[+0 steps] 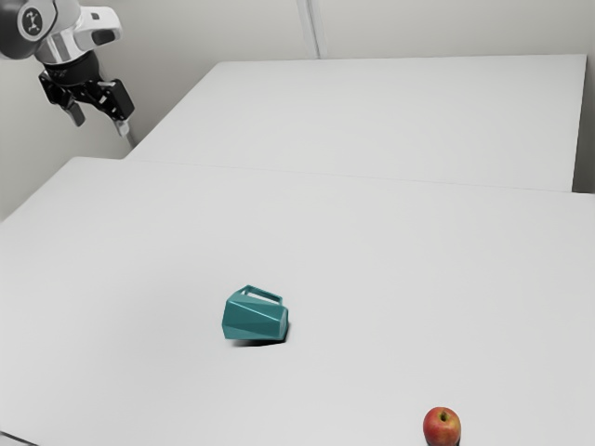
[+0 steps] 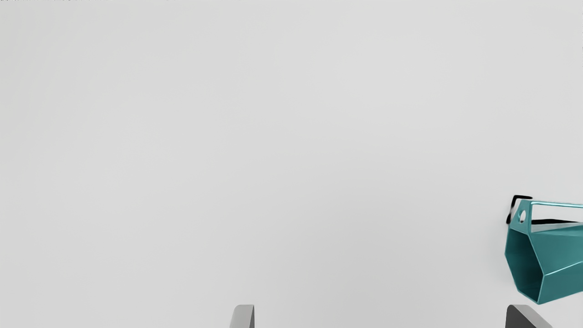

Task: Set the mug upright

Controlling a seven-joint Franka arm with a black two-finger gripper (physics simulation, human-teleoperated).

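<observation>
My gripper (image 1: 99, 128) hangs in the exterior view's upper left, high up and well apart from the mug. The teal faceted mug (image 1: 255, 318) lies on its side on the white table, its handle on the upper side. In the wrist view the mug (image 2: 558, 255) shows its open mouth and part of its handle; its far end is cut off by the picture's edge. The fingers of my gripper (image 2: 380, 316) stand wide apart with nothing between them, and the mug lies beyond one fingertip, on the table.
A red apple (image 1: 442, 426) rests on the table (image 1: 372, 251), toward the exterior view's lower right. Behind this table, a second white surface (image 1: 400, 111) extends toward the wall.
</observation>
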